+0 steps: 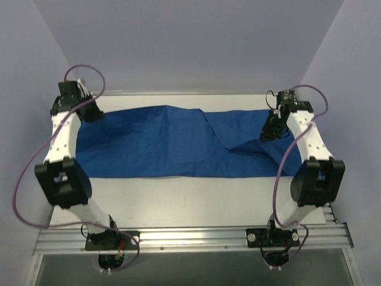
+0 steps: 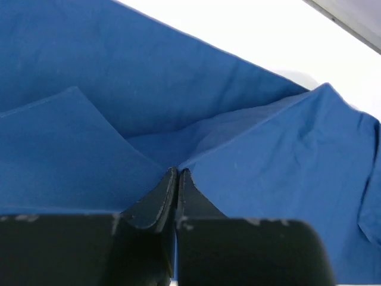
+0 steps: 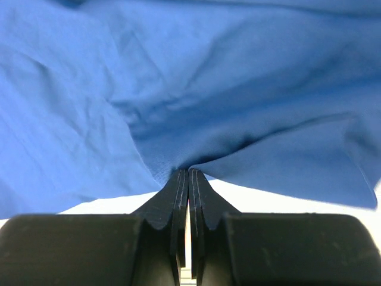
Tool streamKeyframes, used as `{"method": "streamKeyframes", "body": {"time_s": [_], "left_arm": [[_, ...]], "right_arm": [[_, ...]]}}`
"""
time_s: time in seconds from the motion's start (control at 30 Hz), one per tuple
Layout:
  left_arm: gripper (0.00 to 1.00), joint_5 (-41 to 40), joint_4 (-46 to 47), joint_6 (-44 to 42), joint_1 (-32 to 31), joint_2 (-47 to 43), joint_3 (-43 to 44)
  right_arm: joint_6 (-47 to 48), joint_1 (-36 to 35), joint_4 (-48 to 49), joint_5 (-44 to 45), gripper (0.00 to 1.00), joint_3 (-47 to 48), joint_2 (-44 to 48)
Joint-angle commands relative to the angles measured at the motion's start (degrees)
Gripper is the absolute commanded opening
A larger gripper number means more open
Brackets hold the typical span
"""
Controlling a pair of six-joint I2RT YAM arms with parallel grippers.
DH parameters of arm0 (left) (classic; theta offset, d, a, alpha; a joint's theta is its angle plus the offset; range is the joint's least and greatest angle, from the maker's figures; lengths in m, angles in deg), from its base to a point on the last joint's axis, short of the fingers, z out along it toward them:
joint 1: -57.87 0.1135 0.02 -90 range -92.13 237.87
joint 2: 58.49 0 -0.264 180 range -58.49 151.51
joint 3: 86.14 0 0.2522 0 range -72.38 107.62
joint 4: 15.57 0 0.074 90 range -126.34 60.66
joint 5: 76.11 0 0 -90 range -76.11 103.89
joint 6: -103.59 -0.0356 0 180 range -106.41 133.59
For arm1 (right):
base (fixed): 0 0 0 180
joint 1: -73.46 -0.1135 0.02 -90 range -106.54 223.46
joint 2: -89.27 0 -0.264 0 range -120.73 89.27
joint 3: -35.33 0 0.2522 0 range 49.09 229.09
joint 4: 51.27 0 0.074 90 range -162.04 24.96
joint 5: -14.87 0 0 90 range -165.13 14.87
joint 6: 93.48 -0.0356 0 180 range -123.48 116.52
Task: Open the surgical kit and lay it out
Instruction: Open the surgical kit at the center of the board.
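Two grips on the drape (image 1: pixel 169 143): my L gripper (image 2: pixel 177 174) is clamped shut on a fold at its left end, my R gripper (image 3: pixel 188 173) shut on a bunched edge at right, I think. Drape lies spread across far half of table (image 1: pixel 178 199), rumpled near R side.

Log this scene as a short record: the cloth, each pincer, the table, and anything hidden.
cloth: blue cloth, spread wide across the table, creased, with a raised fold toward the right
left arm: left pincer shut, pinching the cloth at its far left corner
right arm: right pincer shut, pinching a gathered fold at the cloth's right end
table: white table, bare strip showing in front of the cloth
hidden: whatever lies under the cloth cannot be seen
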Motion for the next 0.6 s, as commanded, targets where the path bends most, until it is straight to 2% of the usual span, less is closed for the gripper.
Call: {"method": "streamKeyframes", "body": {"time_s": [0.0,0.1,0.13,0.2,0.3,0.37,0.4,0.57], "left_arm": [[0.02,-2.8,-3.0,2.9,0.5,-17.2,-8.8],[0.02,-6.9,-9.2,4.2,0.7,-26.9,-17.7],[0.02,-9.8,-13.1,5.0,0.6,-32.9,-18.8],[0.02,-20.1,-21.3,9.8,-2.7,-37.5,-20.6],[0.02,-23.0,-25.4,14.5,-4.0,-50.9,-27.8],[0.02,-23.6,-26.3,17.8,-4.3,-55.6,-33.6],[0.02,-23.7,-27.4,18.7,-5.0,-59.8,-33.9],[0.02,-27.9,-32.6,23.2,-5.9,-69.2,-32.0]], "right_arm": [[0.3,2.6,-6.3,1.4,0.00,-3.6,11.4],[0.1,3.3,-8.5,2.6,0.00,-9.9,19.7],[-0.5,3.2,-8.9,2.7,0.00,-11.6,24.2],[-0.6,3.2,-10.8,2.7,0.00,-15.0,28.7],[-1.3,3.1,-13.7,3.4,0.00,-19.2,36.9],[-2.7,3.2,-14.4,4.1,0.00,-20.5,43.6],[-3.1,3.0,-15.3,5.1,0.00,-20.8,45.7],[-3.7,2.0,-18.2,12.3,0.00,-22.6,57.4]]}}
